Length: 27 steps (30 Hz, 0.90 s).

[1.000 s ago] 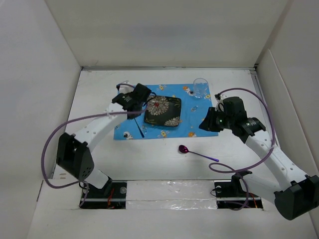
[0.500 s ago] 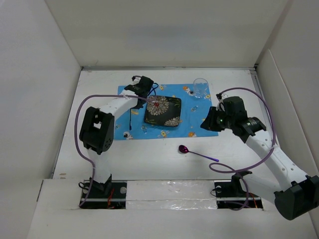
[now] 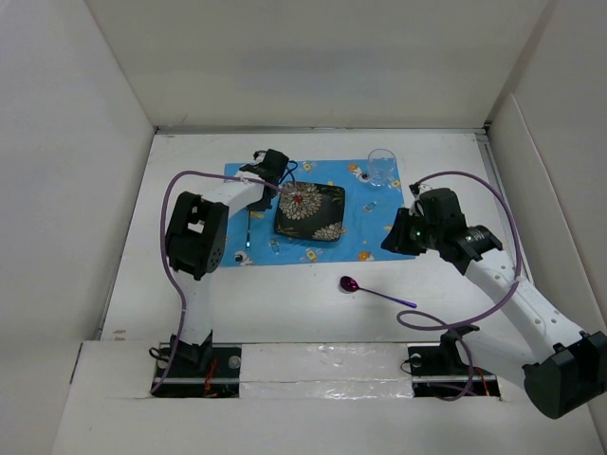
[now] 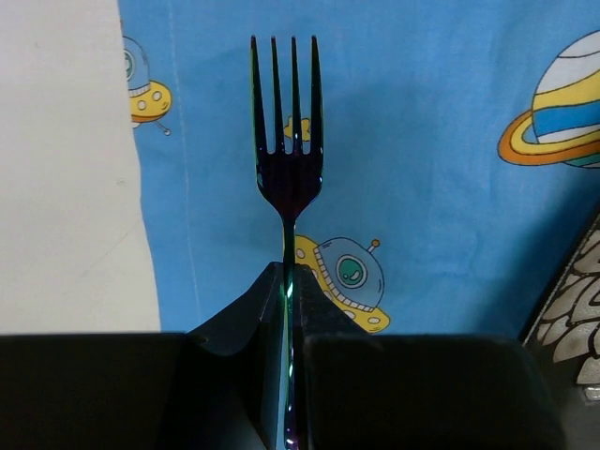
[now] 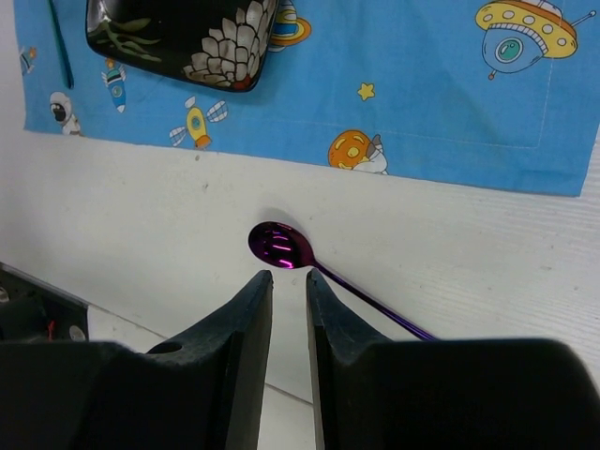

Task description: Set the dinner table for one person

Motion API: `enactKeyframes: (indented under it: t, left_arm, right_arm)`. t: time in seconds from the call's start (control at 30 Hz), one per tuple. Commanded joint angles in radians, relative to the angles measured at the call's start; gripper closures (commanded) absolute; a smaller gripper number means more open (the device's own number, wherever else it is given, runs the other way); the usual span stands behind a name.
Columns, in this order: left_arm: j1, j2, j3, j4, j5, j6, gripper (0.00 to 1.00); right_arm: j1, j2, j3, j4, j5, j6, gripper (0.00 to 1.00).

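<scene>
Left gripper (image 4: 289, 281) pinches the fork (image 4: 289, 173) — lay it flat left of the plate (image 3: 310, 210), parallel to its edge — right gripper (image 5: 289, 281) has its jaws narrowly parted, empty.

The fork (image 4: 289, 141) juts ahead of the left tool (image 4: 286, 270) over the placemat (image 4: 422, 187), with the plate (image 3: 310, 210) to that tool's right. The spoon (image 5: 281, 246) lies on the table (image 3: 285, 303) just ahead of the right tool (image 5: 289, 278), with the placemat beyond it. The glass (image 3: 381, 167) stands at the placemat's far right corner.
</scene>
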Motion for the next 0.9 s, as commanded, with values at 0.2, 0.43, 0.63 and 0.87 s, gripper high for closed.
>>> enactKeyframes:
  t: [0.2,0.43,0.63,0.87]
  left_arm:
    - [0.006,-0.001,0.018,0.02,-0.012,-0.003,0.83]
    - [0.006,-0.061,-0.001,0.031,-0.028,-0.006,0.53]
    - [0.006,-0.215,0.061,-0.013,0.062,-0.068,0.57]
    - [0.006,-0.522,-0.082,0.097,0.372,-0.132,0.6]
  right_arm:
    - [0.038,-0.012,-0.011,-0.082,0.036,0.021,0.51]
    - [0.112,0.033,-0.065,-0.145,-0.02,0.084,0.42]
    - [0.13,0.09,-0.057,-0.19,0.045,0.101,0.39]
    - [0.156,0.238,-0.039,-0.174,0.065,0.084,0.37]
